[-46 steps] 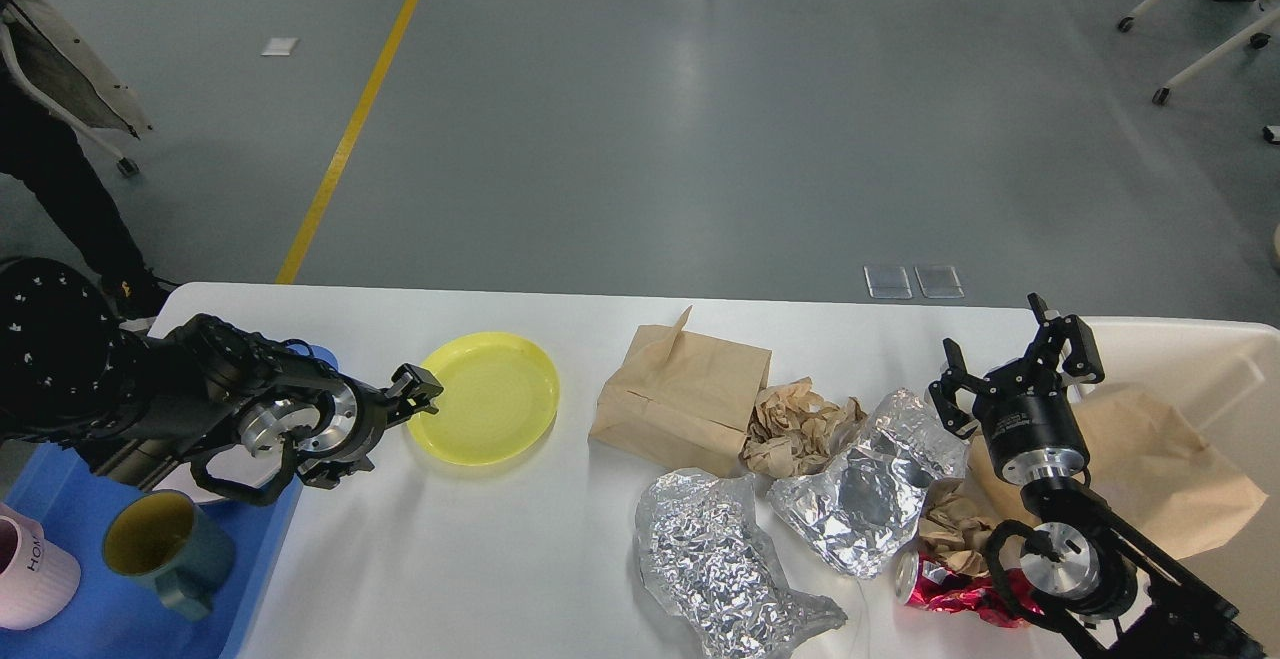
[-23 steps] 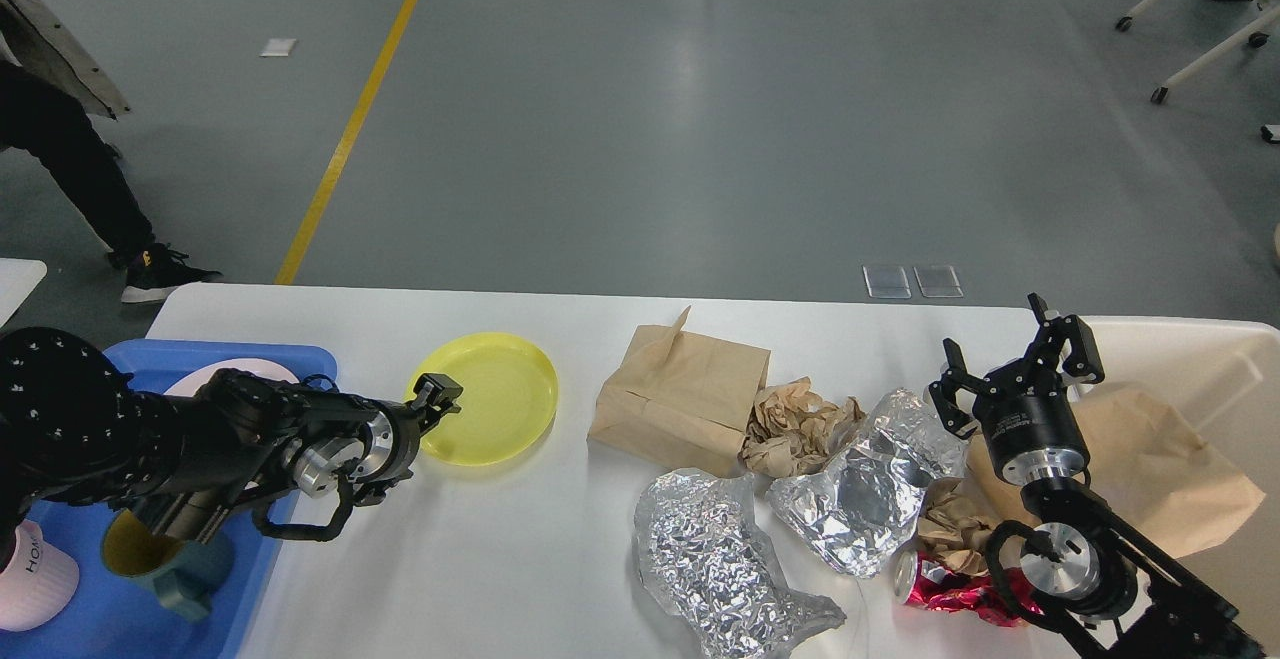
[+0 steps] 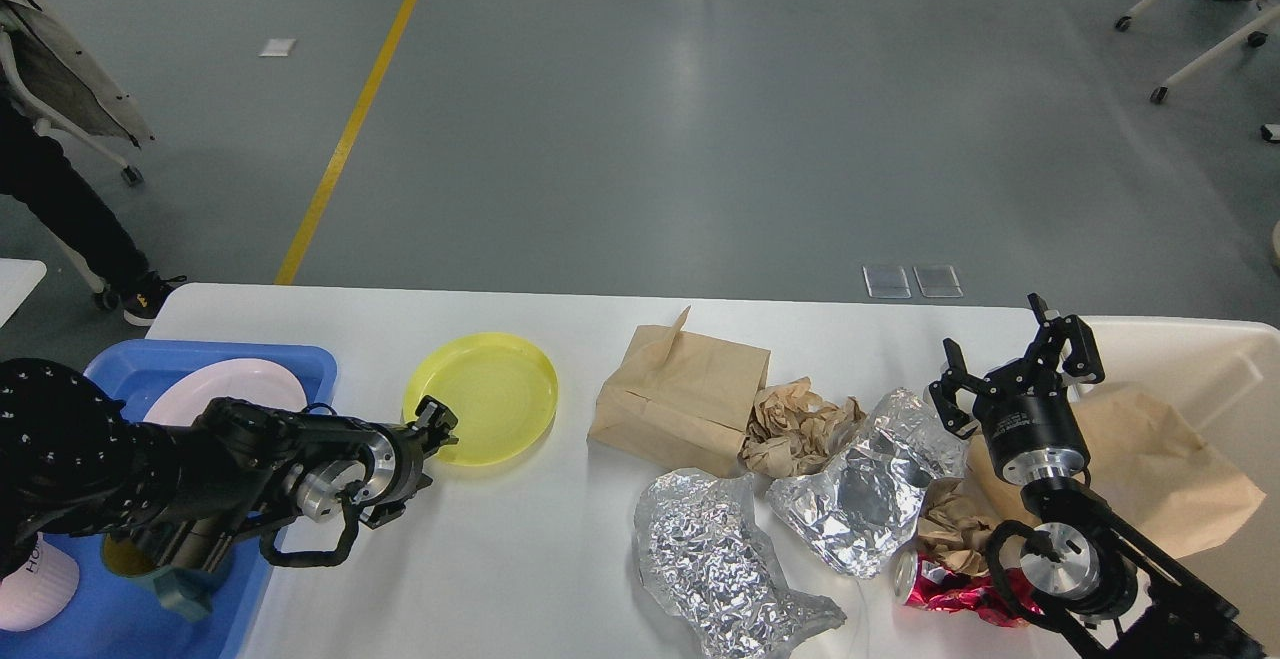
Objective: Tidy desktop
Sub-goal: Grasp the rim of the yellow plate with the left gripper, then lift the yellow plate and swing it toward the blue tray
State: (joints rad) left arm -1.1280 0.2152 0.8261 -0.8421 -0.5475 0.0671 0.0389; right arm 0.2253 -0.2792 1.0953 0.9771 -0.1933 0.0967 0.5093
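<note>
Head view: our left hand (image 3: 438, 426) sits at the yellow plate (image 3: 482, 397) near rim, grip state unclear. Right hand (image 3: 1012, 369) open, empty. Plate sits on table (image 3: 480, 559) beside blue tray (image 3: 300, 364); pinch rim squarely, lift level.

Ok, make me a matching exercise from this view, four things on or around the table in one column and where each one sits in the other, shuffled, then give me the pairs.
Things:
1. yellow plate
2. pink plate
3. crushed red can
4. flat brown paper bag

Places:
A. in the blue tray
B. near edge, by the right arm's base
C. middle of the desktop
D. at the left gripper

Pairs: 1-D, 2-A, 3-B, 4-C
</note>
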